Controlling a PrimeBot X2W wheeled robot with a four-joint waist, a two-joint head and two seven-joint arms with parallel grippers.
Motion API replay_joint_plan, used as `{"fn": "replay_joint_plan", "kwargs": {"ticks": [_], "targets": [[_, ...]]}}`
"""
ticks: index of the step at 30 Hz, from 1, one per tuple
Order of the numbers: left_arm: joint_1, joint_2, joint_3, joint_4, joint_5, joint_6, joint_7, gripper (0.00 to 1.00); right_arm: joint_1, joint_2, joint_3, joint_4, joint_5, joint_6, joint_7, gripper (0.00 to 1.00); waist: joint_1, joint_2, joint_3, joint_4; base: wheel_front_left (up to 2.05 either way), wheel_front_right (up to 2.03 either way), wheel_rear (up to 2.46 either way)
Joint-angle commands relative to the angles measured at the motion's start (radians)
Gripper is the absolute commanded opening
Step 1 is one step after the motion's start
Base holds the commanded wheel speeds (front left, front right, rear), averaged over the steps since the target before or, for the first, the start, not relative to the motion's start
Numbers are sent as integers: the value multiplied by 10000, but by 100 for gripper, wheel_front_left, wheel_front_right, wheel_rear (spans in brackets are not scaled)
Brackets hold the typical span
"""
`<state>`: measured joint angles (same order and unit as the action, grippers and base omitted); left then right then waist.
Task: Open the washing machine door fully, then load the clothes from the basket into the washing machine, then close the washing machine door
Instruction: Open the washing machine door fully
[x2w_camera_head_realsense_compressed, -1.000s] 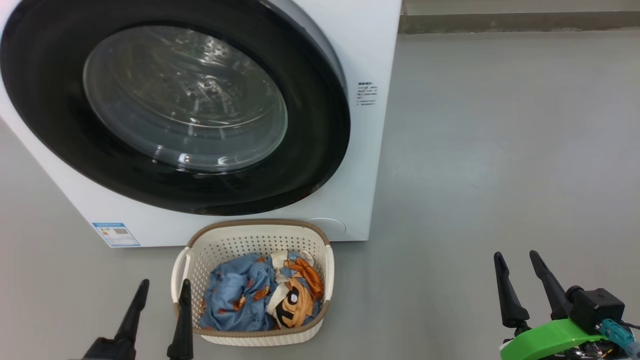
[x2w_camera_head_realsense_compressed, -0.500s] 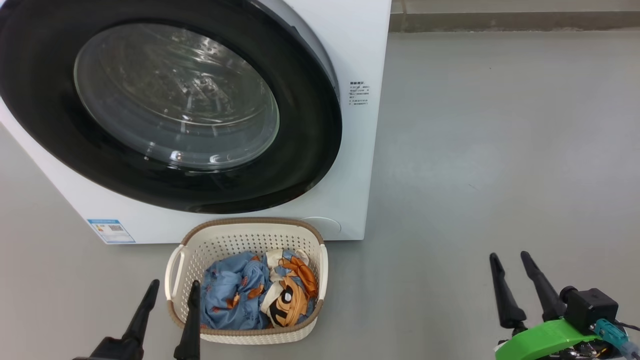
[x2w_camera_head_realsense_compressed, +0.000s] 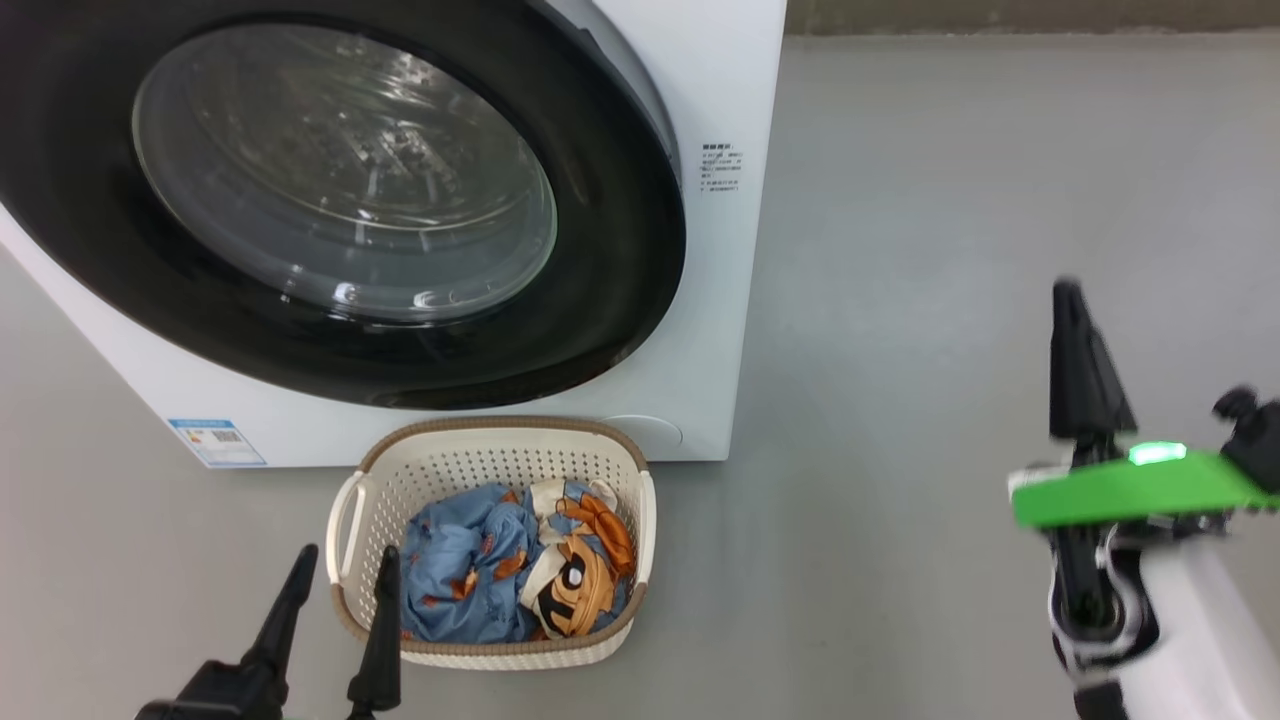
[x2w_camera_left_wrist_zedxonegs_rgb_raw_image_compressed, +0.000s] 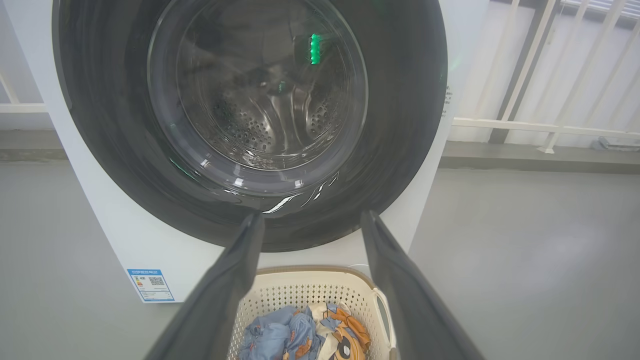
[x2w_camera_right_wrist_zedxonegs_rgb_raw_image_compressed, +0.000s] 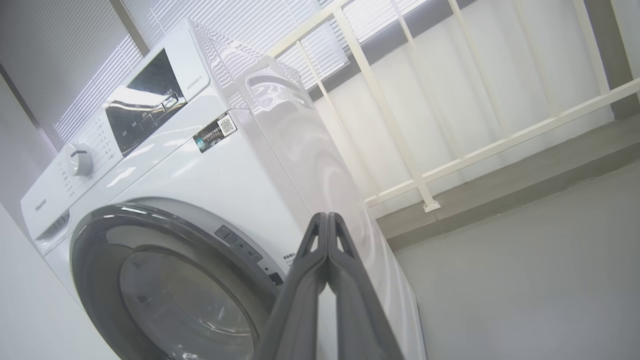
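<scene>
The white washing machine (x2w_camera_head_realsense_compressed: 735, 100) stands ahead with its round black door (x2w_camera_head_realsense_compressed: 620, 250) lying against its front; the steel drum shows through the glass. On the floor below stands the cream basket (x2w_camera_head_realsense_compressed: 500, 430), holding the light blue garment (x2w_camera_head_realsense_compressed: 455, 565) and the cream and orange one with the cartoon face (x2w_camera_head_realsense_compressed: 580, 585). My left gripper (x2w_camera_head_realsense_compressed: 345, 562) is open at the basket's left handle, with nothing between its fingers. In the left wrist view that gripper (x2w_camera_left_wrist_zedxonegs_rgb_raw_image_compressed: 312, 218) points at the door (x2w_camera_left_wrist_zedxonegs_rgb_raw_image_compressed: 400, 125), with the basket (x2w_camera_left_wrist_zedxonegs_rgb_raw_image_compressed: 300, 277) below. My right gripper (x2w_camera_head_realsense_compressed: 1070, 300) is raised at the right, shut and empty. In the right wrist view its tips (x2w_camera_right_wrist_zedxonegs_rgb_raw_image_compressed: 327, 216) point at the machine (x2w_camera_right_wrist_zedxonegs_rgb_raw_image_compressed: 225, 165).
Bare grey floor (x2w_camera_head_realsense_compressed: 950, 250) spreads to the right of the machine. A white railing (x2w_camera_right_wrist_zedxonegs_rgb_raw_image_compressed: 425, 175) on a low grey kerb runs behind it. A blue label (x2w_camera_head_realsense_compressed: 215, 440) marks the machine's lower left front corner.
My right gripper has risen well above the floor and its fingers have come together. The head camera has shifted a little; the left gripper has edged up towards the basket, still open.
</scene>
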<state>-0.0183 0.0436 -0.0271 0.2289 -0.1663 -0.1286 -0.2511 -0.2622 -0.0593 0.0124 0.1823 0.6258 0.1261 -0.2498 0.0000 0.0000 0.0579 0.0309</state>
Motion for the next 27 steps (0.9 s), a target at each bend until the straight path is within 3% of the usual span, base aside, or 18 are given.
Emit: {"fn": "replay_joint_plan", "kwargs": {"ticks": [1,8,16,22,27], "targets": [[-483,67,252,-215,-94,-21,-107,100,-739,18,224,-305,399,46,-120,0,0,0,134,44,0,0,0],[-797,67,58,-156,-176,-21,-107,100,-2530,-223,172,18,1478,46,-120,0,0,0,482,305,0,0,0],[-1239,67,-225,-102,-339,-21,-107,100,-4384,-1049,1209,591,2939,46,-120,0,0,0,1088,843,0,0,0],[-1548,66,-443,-179,-495,-21,-107,100,-5445,-2115,3111,1059,5851,46,-57,0,0,0,1629,1285,0,0,0],[-1729,66,-682,-246,-702,19,-107,100,-6044,-2757,3748,1016,8725,46,1443,0,0,0,2091,1558,0,0,0]]}}
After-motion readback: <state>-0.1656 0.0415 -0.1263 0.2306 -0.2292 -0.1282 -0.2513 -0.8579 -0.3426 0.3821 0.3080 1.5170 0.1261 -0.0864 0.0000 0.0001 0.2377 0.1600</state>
